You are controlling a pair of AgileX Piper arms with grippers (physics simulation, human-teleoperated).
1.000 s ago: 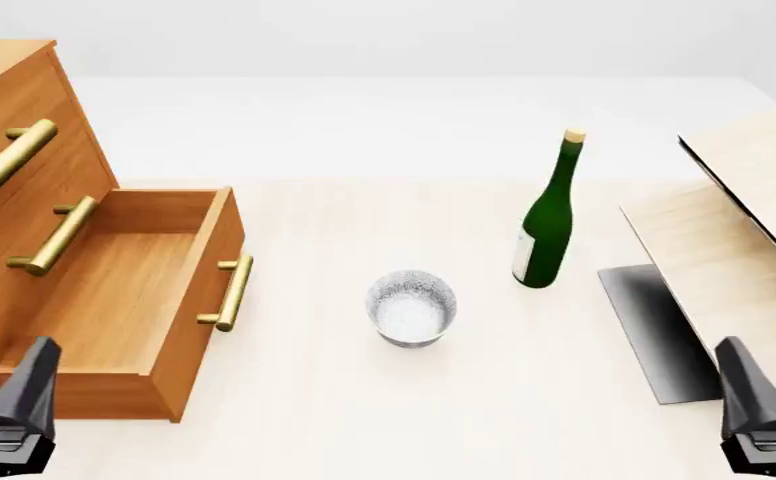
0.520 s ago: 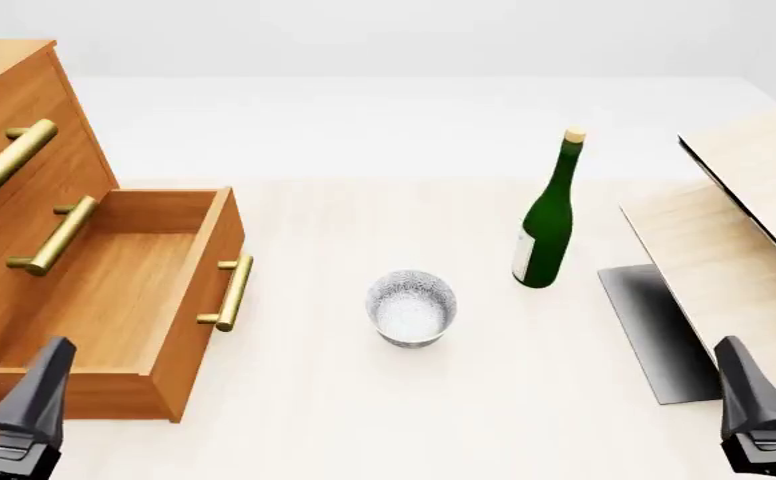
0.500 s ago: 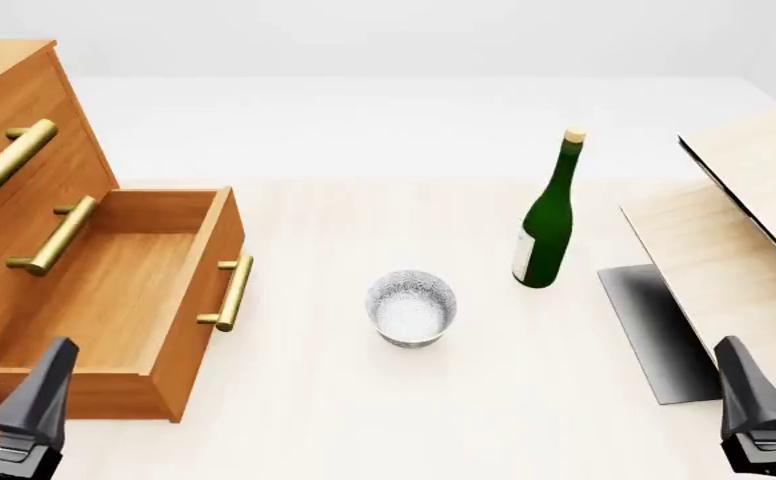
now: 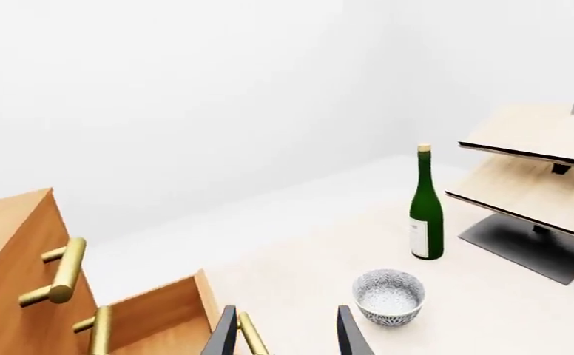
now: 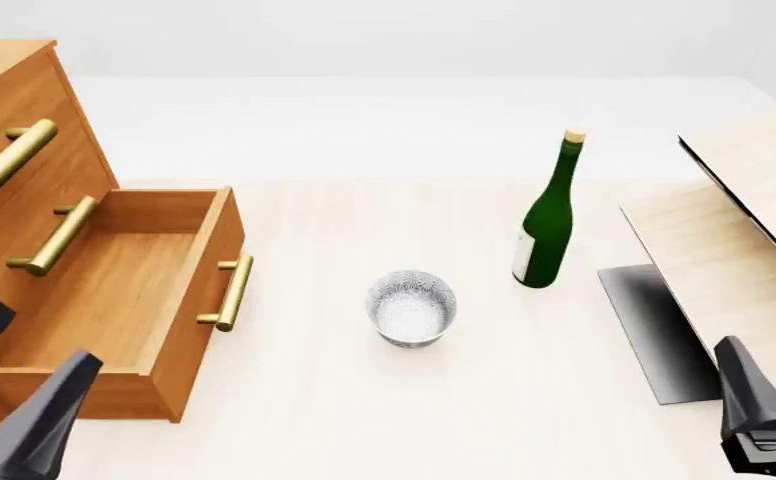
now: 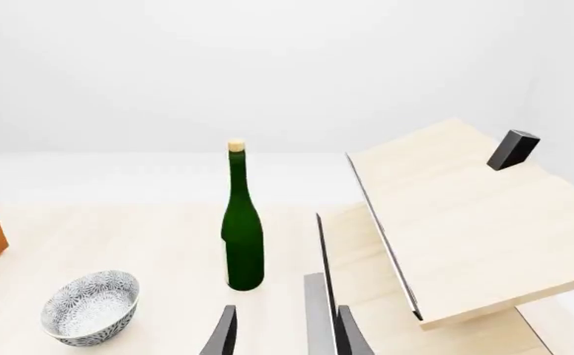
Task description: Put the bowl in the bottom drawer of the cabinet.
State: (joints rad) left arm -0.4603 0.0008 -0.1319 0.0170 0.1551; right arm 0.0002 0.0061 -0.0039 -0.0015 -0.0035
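The small white speckled bowl [image 5: 412, 306] stands upright on the table's middle, empty; it also shows in both wrist views as the bowl [image 4: 389, 296] and the bowl [image 6: 91, 307]. The orange-brown cabinet [image 5: 8, 110] stands at the left with its bottom drawer [image 5: 211, 262] pulled out and empty. My left gripper [image 5: 39, 335] is open at the near left, over the drawer's near corner, far from the bowl. My right gripper [image 5: 770, 350] is open at the near right, holding nothing. Both wrist views show spread fingers: the left gripper [image 4: 285, 325] and the right gripper [image 6: 287, 325].
A green bottle [image 5: 546, 220] stands upright behind and right of the bowl. Pale wood shelf panels [image 5: 742, 240] on a dark base [image 5: 655, 335] fill the right side. Two upper drawer fronts with brass handles [image 5: 12, 158] are closed.
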